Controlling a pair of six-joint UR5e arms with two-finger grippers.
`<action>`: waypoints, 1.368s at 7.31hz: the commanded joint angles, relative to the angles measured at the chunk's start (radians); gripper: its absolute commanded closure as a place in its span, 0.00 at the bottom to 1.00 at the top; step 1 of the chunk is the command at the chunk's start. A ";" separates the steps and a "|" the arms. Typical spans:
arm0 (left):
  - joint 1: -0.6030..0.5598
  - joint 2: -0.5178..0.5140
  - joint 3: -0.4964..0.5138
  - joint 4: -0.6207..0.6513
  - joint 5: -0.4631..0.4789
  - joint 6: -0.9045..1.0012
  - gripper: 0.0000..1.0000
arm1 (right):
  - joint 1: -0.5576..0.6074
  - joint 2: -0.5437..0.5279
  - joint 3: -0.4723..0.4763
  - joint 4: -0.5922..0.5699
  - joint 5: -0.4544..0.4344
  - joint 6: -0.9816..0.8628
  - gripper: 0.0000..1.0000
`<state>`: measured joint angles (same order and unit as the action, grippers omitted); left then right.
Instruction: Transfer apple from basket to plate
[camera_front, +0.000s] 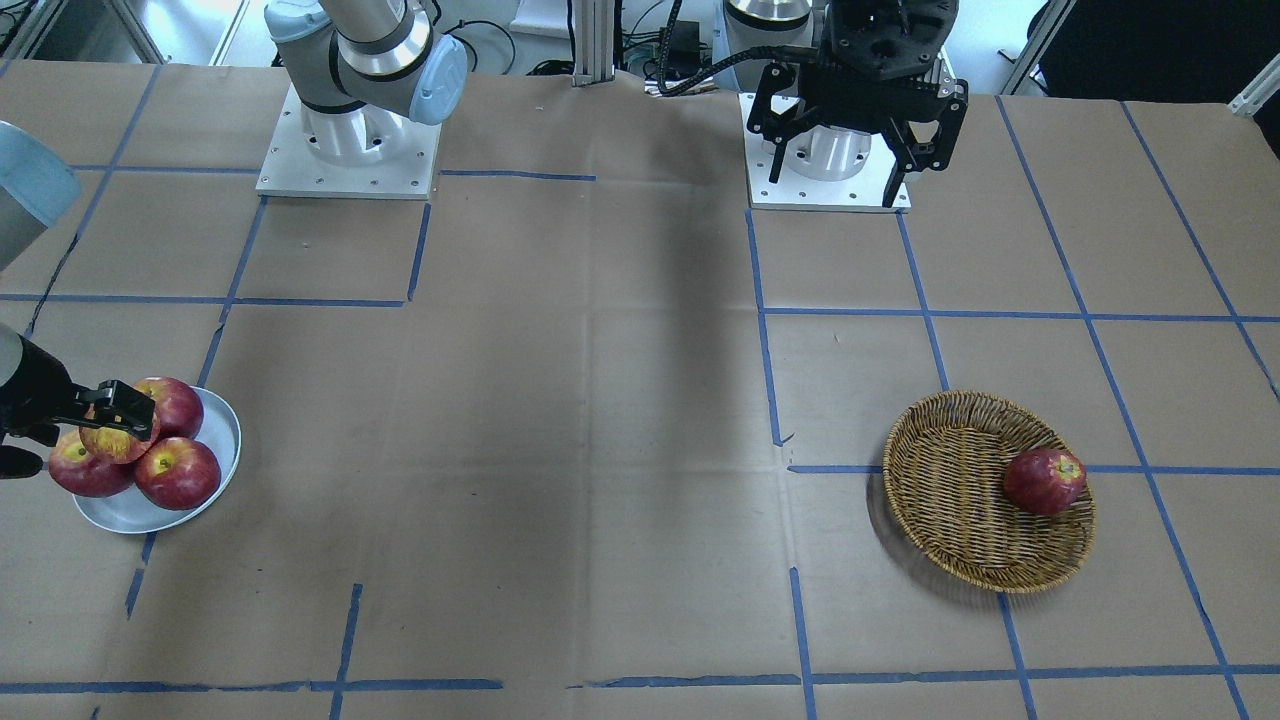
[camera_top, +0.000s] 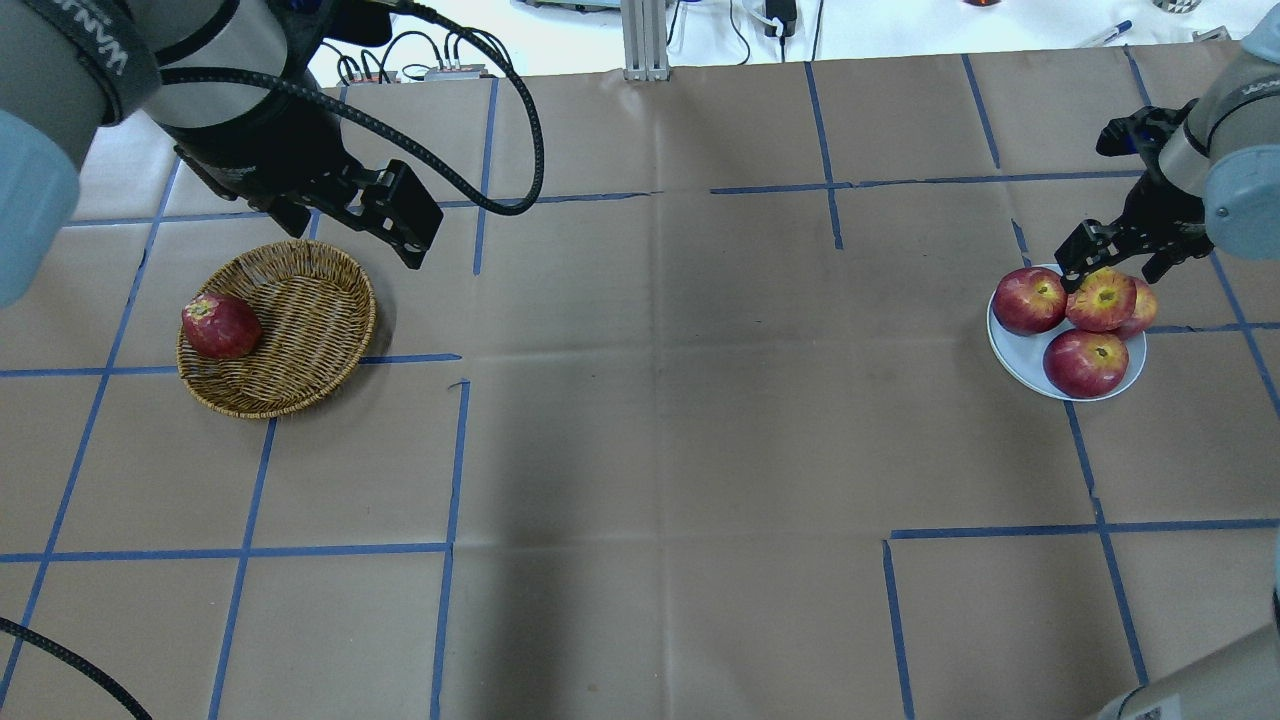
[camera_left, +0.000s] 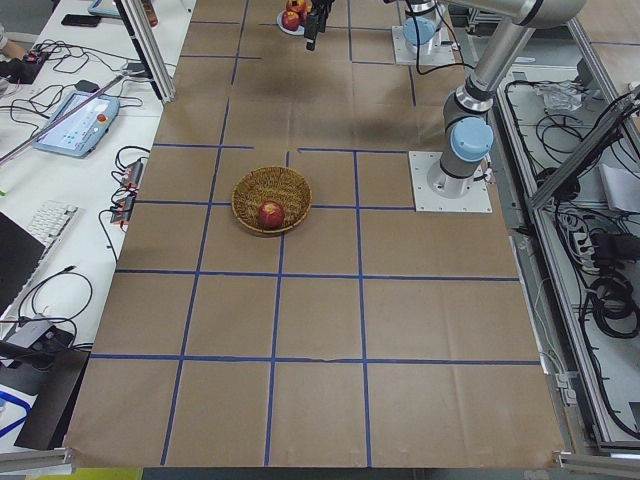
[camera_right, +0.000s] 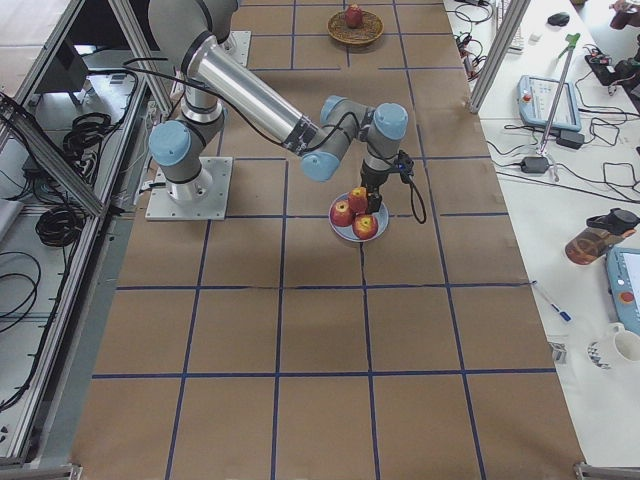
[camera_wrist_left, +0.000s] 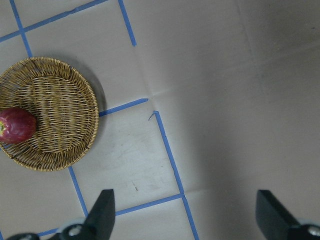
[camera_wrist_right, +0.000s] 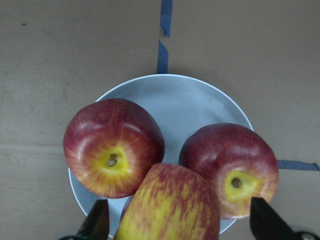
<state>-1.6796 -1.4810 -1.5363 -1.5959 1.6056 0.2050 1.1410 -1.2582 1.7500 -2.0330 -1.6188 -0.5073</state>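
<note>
The yellow-streaked apple (camera_top: 1100, 298) rests on top of three darker red apples on the pale blue plate (camera_top: 1010, 350) at the right. My right gripper (camera_top: 1115, 268) stands over it, open, one finger on each side with gaps to the apple. In the right wrist view the apple (camera_wrist_right: 172, 205) lies between the spread fingertips (camera_wrist_right: 97, 222) above the plate (camera_wrist_right: 175, 100). The wicker basket (camera_top: 310, 320) at the left holds one dark red apple (camera_top: 220, 325). My left gripper (camera_top: 350, 225) hangs open and empty, high above the table beside the basket.
Brown paper with blue tape lines covers the table. Both arm bases (camera_front: 345, 140) stand at the robot's edge of it. The right arm reaches in over the plate (camera_right: 358, 220). A desk with cables and devices runs along the table's side opposite the arm bases.
</note>
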 joint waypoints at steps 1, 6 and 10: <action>0.000 0.004 0.008 -0.002 0.004 0.001 0.00 | 0.011 -0.081 -0.017 0.058 0.016 0.004 0.00; 0.003 0.005 -0.002 0.007 0.001 0.001 0.00 | 0.176 -0.226 -0.109 0.237 0.030 0.152 0.00; 0.005 -0.002 -0.002 0.010 -0.003 0.001 0.00 | 0.359 -0.325 -0.116 0.387 0.033 0.413 0.00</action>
<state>-1.6763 -1.4823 -1.5384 -1.5869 1.6041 0.2056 1.4350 -1.5596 1.6382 -1.6878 -1.5834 -0.1833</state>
